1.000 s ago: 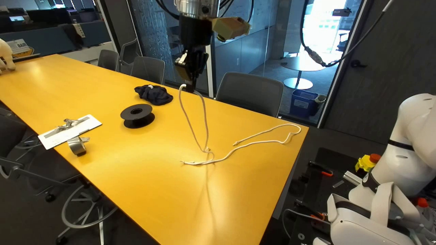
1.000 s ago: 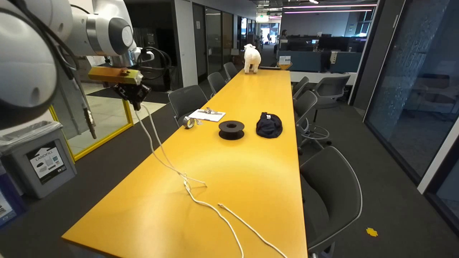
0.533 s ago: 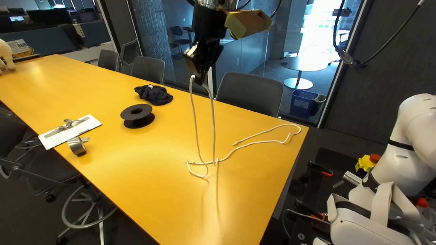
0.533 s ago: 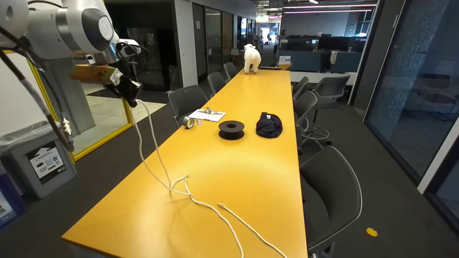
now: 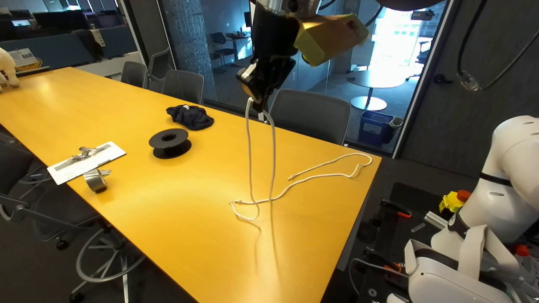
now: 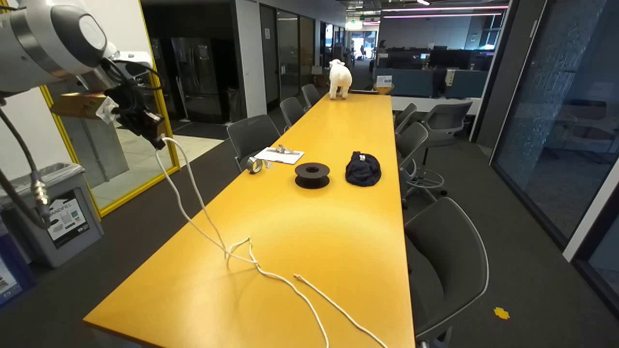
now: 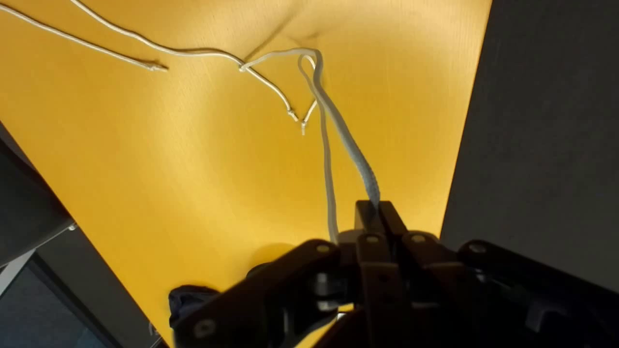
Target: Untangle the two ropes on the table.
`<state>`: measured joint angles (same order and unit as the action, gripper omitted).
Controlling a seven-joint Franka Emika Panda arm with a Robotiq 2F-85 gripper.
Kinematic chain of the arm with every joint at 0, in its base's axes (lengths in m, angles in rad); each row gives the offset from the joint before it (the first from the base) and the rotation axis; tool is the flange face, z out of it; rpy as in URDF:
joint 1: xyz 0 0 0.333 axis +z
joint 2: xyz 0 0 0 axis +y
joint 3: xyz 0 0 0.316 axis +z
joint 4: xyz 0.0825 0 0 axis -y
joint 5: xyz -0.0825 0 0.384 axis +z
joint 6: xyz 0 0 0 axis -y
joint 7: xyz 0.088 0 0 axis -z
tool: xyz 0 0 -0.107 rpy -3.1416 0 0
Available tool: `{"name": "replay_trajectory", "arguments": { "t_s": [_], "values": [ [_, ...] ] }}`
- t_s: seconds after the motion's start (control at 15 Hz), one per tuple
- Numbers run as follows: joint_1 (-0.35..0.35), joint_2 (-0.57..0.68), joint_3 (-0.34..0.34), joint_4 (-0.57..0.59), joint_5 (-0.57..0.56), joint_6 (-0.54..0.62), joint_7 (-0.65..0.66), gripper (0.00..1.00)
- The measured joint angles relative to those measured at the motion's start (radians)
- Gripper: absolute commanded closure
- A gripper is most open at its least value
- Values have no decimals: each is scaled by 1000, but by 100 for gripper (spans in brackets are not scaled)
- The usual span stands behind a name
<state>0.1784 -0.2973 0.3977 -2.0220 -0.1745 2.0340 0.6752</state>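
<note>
Claw (image 7: 377, 209), lower middle of the wrist view: clamped on lifted rope (image 7: 347, 135) | other rope (image 7: 193, 52): upper left, on desk (image 7: 217, 154), the lifted one's end crossing it, hooked or not I can't tell | just now: their snarl has opened to a loose crossing | likely nearly untangled; more lift should free it

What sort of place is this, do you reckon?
Most likely an office, perhaps its meeting area: there's a long table with chairs down both sides, and monitors stand past its far end.
</note>
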Motion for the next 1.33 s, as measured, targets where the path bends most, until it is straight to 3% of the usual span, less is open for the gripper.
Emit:
{"name": "replay_trajectory", "arguments": {
  "t_s": [0.33, 0.73, 1.07, 1.33],
  "values": [
    [-16, -17, -39, -64, -13, -2, 10, 99],
    [-123, 88, -172, -121, -61, 163, -48, 99],
    [-204, 241, -266, -60, -186, 314, -18, 99],
    [-214, 350, -327, 57, -388, 356, 167, 99]
  ]
}}
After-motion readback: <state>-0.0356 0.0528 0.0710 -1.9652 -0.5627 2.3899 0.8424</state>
